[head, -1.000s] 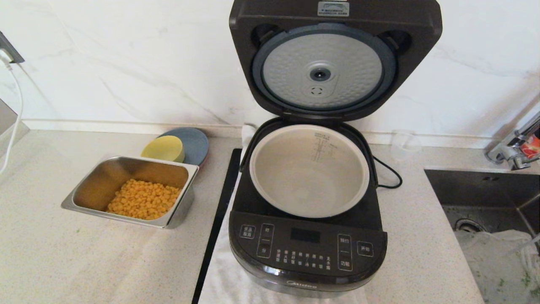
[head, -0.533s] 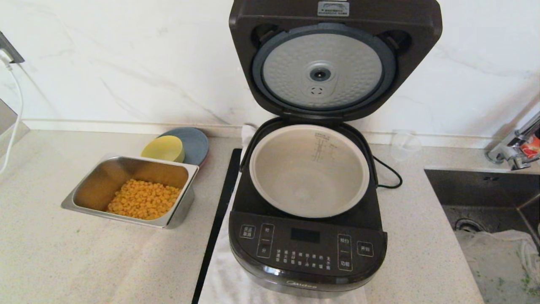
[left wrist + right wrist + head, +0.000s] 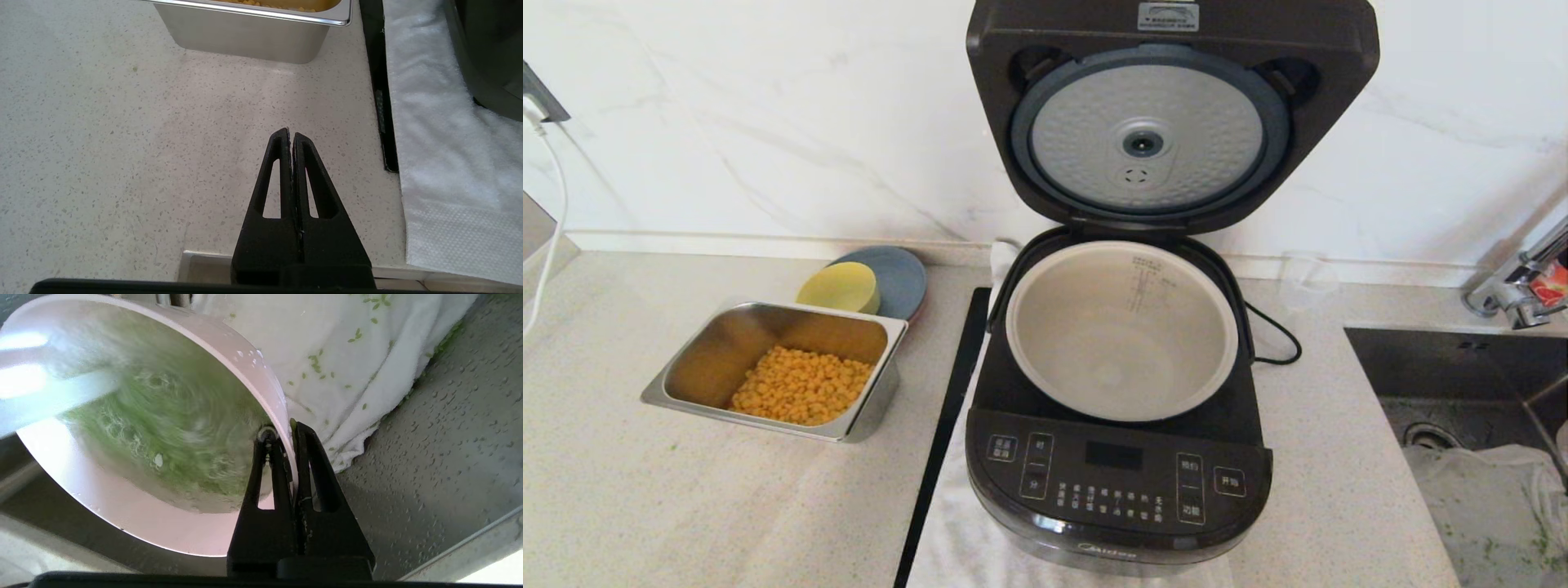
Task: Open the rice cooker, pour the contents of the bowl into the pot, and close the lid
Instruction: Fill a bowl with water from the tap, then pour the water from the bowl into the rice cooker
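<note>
Currently the rice cooker [image 3: 1119,392] stands with lid [image 3: 1168,114] raised and pot [image 3: 1121,331] bare, ready for filling. My right gripper [image 3: 291,430] pinches the pink bowl [image 3: 135,522] by its rim over the sink's white cloth [image 3: 347,347], chopped greens [image 3: 171,424] inside. My left gripper [image 3: 291,134] idles closed, empty, above the counter [image 3: 102,134].

Bright, even daylight fills the kitchen scene; the pale surface [image 3: 686,506] shows soft shadows only. A white glare streak crosses the bowl [image 3: 122,522] in the right wrist view, where the green contents [image 3: 171,416] smear with motion blur
</note>
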You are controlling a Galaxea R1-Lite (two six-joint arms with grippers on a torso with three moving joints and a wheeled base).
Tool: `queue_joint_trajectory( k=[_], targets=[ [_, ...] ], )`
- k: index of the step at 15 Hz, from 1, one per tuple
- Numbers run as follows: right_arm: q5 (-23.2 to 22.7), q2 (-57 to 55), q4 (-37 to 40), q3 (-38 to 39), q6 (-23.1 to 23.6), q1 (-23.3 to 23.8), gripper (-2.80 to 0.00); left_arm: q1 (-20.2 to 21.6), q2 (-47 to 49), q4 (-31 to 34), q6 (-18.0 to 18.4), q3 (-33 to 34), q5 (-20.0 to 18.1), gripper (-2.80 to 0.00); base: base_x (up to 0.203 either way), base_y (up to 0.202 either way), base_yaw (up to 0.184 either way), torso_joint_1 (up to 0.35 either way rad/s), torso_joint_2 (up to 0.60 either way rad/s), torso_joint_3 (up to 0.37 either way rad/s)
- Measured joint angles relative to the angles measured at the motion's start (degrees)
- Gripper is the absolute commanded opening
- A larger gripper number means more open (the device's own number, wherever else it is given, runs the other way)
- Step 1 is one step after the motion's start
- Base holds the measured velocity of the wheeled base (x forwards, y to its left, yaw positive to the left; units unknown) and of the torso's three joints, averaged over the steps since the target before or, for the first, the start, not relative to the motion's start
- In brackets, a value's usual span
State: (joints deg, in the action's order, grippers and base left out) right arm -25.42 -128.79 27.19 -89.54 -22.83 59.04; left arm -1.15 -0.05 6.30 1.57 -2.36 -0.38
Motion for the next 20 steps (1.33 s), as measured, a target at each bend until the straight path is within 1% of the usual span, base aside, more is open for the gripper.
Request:
queue_joint_trajectory(
  k=[2, 4, 8, 12, 15, 17, 20],
  targets=[
    [-0.1, 1.31, 1.19, 0.75, 0.35, -0.24, -2.8, 0.0, 0.0, 0.0, -0.01, 0.0, 0.01, -2.8, 0.0, 0.0, 0.0, 0.0, 0.0, 0.0],
    [-1.52, 3.46, 3.05, 2.14, 1.05, -0.96, -2.8, 0.0, 0.0, 0.0, -0.01, 0.0, -0.02, -2.8, 0.0, 0.0, 0.0, 0.0, 0.0, 0.0],
    [-2.16, 9.66, 3.6, 8.48, 2.51, -4.71, -2.8, 0.0, 0.0, 0.0, 0.0, 0.0, 0.05, -2.8, 0.0, 0.0, 0.0, 0.0, 0.0, 0.0],
    [-0.96, 17.15, 3.6, 15.54, 2.74, -11.18, -2.8, 0.0, 0.0, 0.0, 0.0, 0.0, 0.01, -2.8, 0.0, 0.0, 0.0, 0.0, 0.0, 0.0],
    [2.37, 23.09, 4.01, 19.63, 2.69, -17.03, -2.8, 0.0, 0.0, 0.0, 0.0, 0.0, 0.02, -2.8, 0.0, 0.0, 0.0, 0.0, 0.0, 0.0],
    [4.25, 27.13, 5.88, 20.72, 2.57, -21.04, -2.8, 0.0, 0.0, -0.02, 0.0, 0.0, 0.02, -2.8, 0.0, 0.0, 0.0, 0.0, 0.0, 0.0],
    [4.84, 32.46, 10.3, 20.69, 2.39, -26.96, -2.8, 0.0, 0.0, 0.0, -0.01, 0.0, 0.01, -2.8, 0.0, 0.0, 0.0, 0.0, 0.0, 0.0]
  ],
)
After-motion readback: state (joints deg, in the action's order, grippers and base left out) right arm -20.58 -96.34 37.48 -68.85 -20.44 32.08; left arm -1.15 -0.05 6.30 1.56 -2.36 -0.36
